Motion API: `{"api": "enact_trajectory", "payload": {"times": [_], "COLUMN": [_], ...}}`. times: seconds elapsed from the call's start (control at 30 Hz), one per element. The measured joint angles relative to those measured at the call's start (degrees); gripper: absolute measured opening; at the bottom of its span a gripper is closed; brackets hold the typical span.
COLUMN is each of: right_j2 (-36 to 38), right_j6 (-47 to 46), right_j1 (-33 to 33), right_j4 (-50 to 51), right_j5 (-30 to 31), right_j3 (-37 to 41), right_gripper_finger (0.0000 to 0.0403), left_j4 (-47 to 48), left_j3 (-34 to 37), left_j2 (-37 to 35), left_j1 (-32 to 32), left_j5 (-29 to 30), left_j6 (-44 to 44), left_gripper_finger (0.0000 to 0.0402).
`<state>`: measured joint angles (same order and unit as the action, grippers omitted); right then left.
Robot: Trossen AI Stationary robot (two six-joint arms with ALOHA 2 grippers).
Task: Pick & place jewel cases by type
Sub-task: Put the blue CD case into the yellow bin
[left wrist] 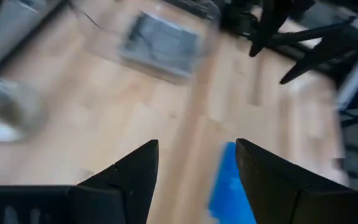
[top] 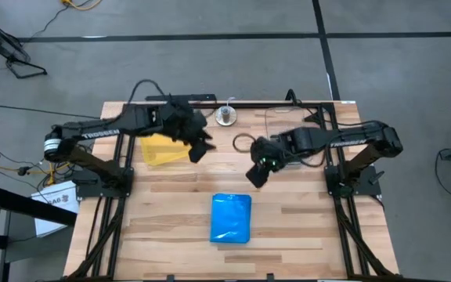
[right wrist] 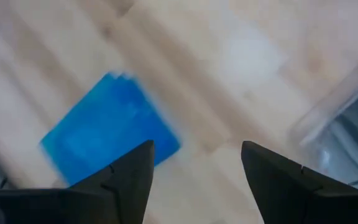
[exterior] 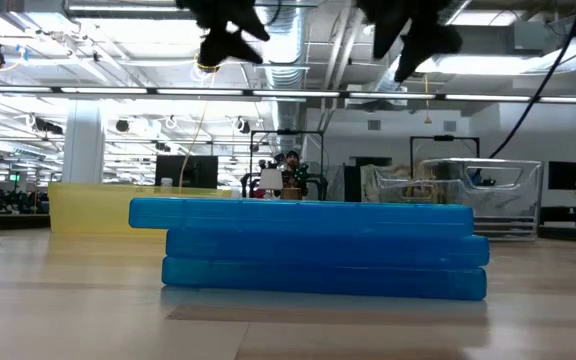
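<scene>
From overhead I see the blue jewel cases (top: 231, 218) as one patch on the table (top: 304, 227), toward six o'clock from its middle. Only the low view tells me it is a stack: three blue slabs lying flat on one another, the top one shifted sideways from the two beneath.

My right gripper (top: 258, 171) hangs in the air at about one o'clock from the stack, well apart from it. Its wrist camera shows the two fingers (right wrist: 126, 171) spread with bare wood between them, nothing held, the blue stack ahead and the clear tub's (right wrist: 347, 118) corner off to one side.

My left gripper (top: 198, 150) is up at about eleven o'clock from the stack, over the edge of the yellow tray (top: 161, 150). Its wrist view shows the fingers (left wrist: 135, 174) parted and empty, a sliver of blue case between them farther off, and a clear tub with a grey case in it beyond, blurred.

The low view puts the yellow tray behind the stack on one side and the clear tub behind it on the other; overhead the tub is hard to make out.
</scene>
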<state>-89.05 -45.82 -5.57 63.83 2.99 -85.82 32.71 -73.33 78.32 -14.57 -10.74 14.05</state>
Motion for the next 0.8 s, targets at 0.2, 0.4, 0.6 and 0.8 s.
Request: {"api": "enact_trajectory", "payload": {"times": [0.2, 0.4, 0.6, 0.8], "right_j2": [-0.2, -0.2, -0.3, -0.3], "right_j6": [-2.2, -1.7, 0.8, 1.3], "right_j1": [-5.9, -9.6, -13.2, -16.5], "right_j4": [0.1, 0.2, -9.6, -26.1], "right_j5": [-4.6, -4.7, -6.1, -4.8], "right_j3": [0.0, 4.5, 14.2, 24.2], "right_gripper_finger": [0.0234, 0.0212, 0.0121, 0.001], "left_j4": [-15.2, -24.5, -27.7, -29.3], "left_j3": [17.6, 27.0, 29.6, 29.7], "left_j2": [-4.0, -5.0, -4.2, 0.6], "left_j1": [5.0, 14.2, 23.9, 32.7], "left_j5": [-6.0, -3.1, 8.2, 15.5], "left_j6": [15.9, 29.9, 43.6, 58.2], "left_gripper_finger": [0.0206, 0.0206, 0.0206, 0.0206]}}
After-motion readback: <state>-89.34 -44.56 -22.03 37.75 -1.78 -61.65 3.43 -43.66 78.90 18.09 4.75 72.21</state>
